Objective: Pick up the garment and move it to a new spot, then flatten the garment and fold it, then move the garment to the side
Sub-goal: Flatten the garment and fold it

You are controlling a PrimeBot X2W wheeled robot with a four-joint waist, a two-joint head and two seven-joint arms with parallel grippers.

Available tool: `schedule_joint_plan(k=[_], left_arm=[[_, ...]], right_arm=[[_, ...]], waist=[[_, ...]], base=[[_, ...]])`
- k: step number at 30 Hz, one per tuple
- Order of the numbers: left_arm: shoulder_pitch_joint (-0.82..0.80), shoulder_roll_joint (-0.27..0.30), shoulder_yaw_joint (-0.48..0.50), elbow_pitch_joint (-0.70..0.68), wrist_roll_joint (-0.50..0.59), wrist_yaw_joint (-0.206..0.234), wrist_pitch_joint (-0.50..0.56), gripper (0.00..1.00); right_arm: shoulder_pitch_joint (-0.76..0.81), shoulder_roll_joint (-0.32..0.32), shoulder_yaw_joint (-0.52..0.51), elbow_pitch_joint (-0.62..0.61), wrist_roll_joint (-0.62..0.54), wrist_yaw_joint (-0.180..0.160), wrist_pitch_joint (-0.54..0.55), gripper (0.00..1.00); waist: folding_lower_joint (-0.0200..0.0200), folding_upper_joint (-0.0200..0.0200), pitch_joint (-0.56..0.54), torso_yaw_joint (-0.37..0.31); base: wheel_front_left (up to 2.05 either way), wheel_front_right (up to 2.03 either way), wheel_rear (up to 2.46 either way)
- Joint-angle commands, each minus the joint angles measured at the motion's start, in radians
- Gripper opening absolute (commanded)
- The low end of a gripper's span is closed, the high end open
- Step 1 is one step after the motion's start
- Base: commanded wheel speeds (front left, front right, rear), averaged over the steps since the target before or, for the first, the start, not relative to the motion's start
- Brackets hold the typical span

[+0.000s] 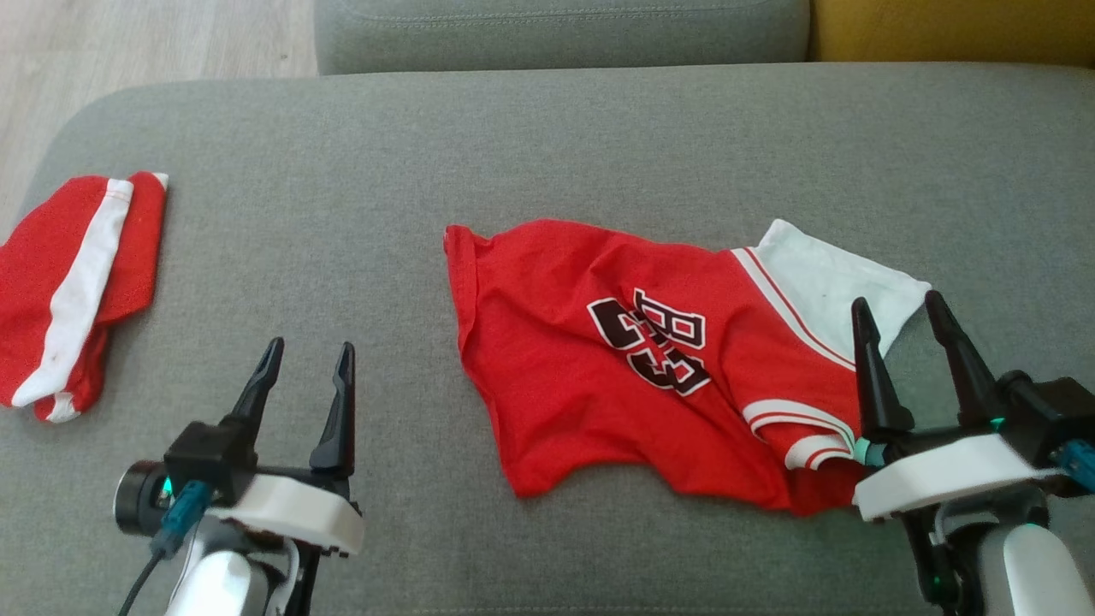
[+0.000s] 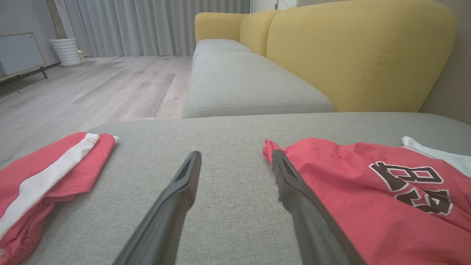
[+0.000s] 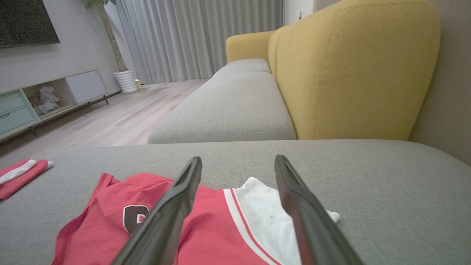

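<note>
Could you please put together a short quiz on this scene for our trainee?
1. True or false: the left gripper is gripping the jersey.
2. Which gripper is at the jersey's white sleeve? A: left gripper. B: right gripper.
3. What colour is the stripe on the second garment, far left?
Key: 1 false, it is open over bare cushion; 2 B; 3 white.

Grey sofa cushion point(image 1: 342, 214) with red jersey point(image 1: 582, 402) and second red garment point(image 1: 51, 274).
</note>
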Motion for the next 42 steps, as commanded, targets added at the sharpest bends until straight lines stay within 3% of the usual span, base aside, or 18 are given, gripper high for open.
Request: schedule_joint_plan(k=[1, 17, 23, 32, 40, 41, 42], left_arm=[[-0.026, 0.022, 0.032, -0.039, -0.006, 0.008, 0.0, 1.0], [-0.056, 0.024, 0.025, -0.054, -0.018, 0.017, 0.022, 1.0], [-0.235, -0.002, -0.025, -0.01, -0.019, -0.036, 0.084, 1.0], [-0.531, -0.052, -0.047, 0.301, -0.073, -0.126, 0.185, 1.0], [-0.664, -0.067, -0.05, 0.597, -0.124, -0.178, 0.221, 1.0], [-0.674, -0.07, -0.056, 0.62, -0.129, -0.185, 0.221, 0.23], [-0.682, -0.074, -0.058, 0.638, -0.138, -0.19, 0.216, 0.0]], right_arm=[[-0.021, -0.003, 0.019, -0.046, 0.005, 0.008, 0.006, 1.0], [-0.021, -0.003, 0.018, -0.052, 0.009, 0.008, 0.03, 1.0], [-0.049, -0.003, 0.028, -0.061, 0.008, 0.008, 0.039, 1.0], [-0.103, -0.003, 0.053, -0.056, -0.01, 0.008, 0.042, 1.0], [-0.116, -0.003, 0.06, -0.042, 0.001, 0.008, 0.04, 1.0], [-0.116, -0.003, 0.058, -0.039, 0.002, 0.008, 0.04, 1.0], [-0.118, -0.003, 0.054, -0.035, 0.004, 0.008, 0.04, 1.0]], waist=[[0.0, 0.0, -0.002, -0.001], [0.0, 0.0, 0.02, 0.001], [0.0, 0.0, 0.084, -0.016], [0.0, 0.0, 0.193, -0.076], [0.0, 0.0, 0.228, -0.103], [0.0, 0.0, 0.229, -0.104], [0.0, 0.0, 0.229, -0.105]], base=[[0.0, 0.0, 0.0], [0.0, 0.0, 0.0], [0.0, 0.0, 0.0], [0.0, 0.0, 0.0], [0.0, 0.0, 0.0], [0.0, 0.0, 0.0], [0.0, 0.0, 0.0]])
